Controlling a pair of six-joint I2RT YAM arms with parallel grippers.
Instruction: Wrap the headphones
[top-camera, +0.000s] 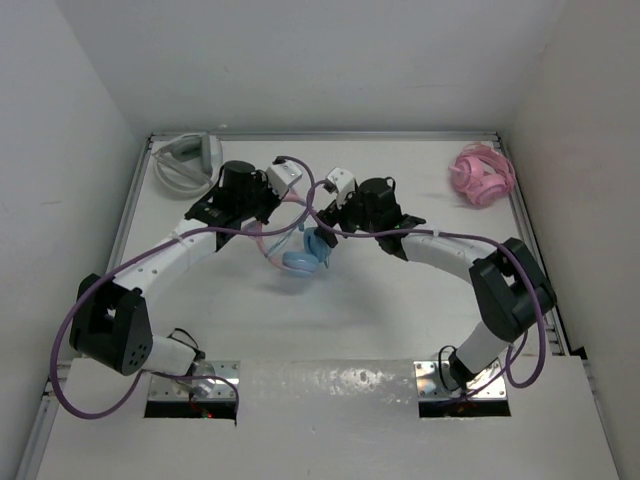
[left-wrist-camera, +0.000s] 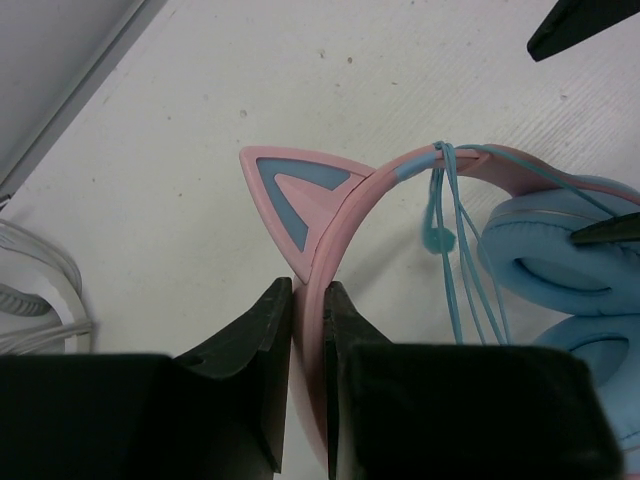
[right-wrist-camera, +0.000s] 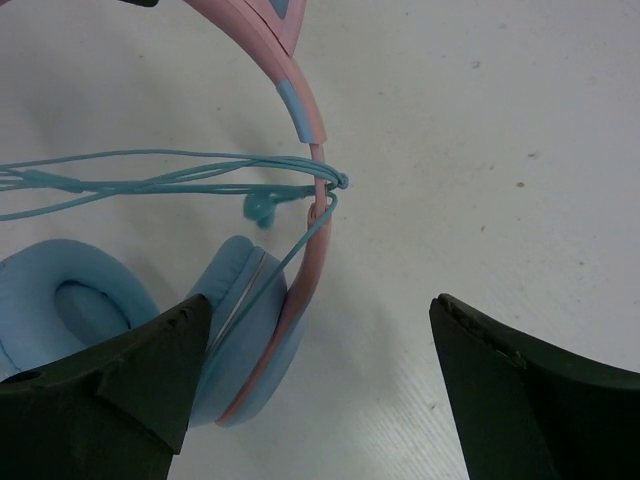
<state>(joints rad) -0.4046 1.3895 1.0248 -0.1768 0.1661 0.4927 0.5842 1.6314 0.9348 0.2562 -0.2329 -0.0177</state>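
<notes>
The headphones (top-camera: 300, 255) hang in the air over mid-table between both arms, with a pink cat-ear headband (left-wrist-camera: 340, 210) and light blue ear cups (left-wrist-camera: 560, 250). The thin light blue cable (right-wrist-camera: 200, 175) is looped several times across the band and caught at one spot on it (right-wrist-camera: 325, 185). My left gripper (top-camera: 272, 215) is shut on the pink headband just below the cat ear (left-wrist-camera: 308, 295). My right gripper (top-camera: 325, 222) is open and empty; it straddles the other side of the band beside an ear cup (right-wrist-camera: 320, 305), and its left finger (right-wrist-camera: 150, 370) is next to the cup.
White-grey headphones (top-camera: 185, 160) sit at the back left corner; their pale cable shows in the left wrist view (left-wrist-camera: 40, 300). All-pink bundled headphones (top-camera: 483, 175) lie at the back right. White walls enclose the table on three sides.
</notes>
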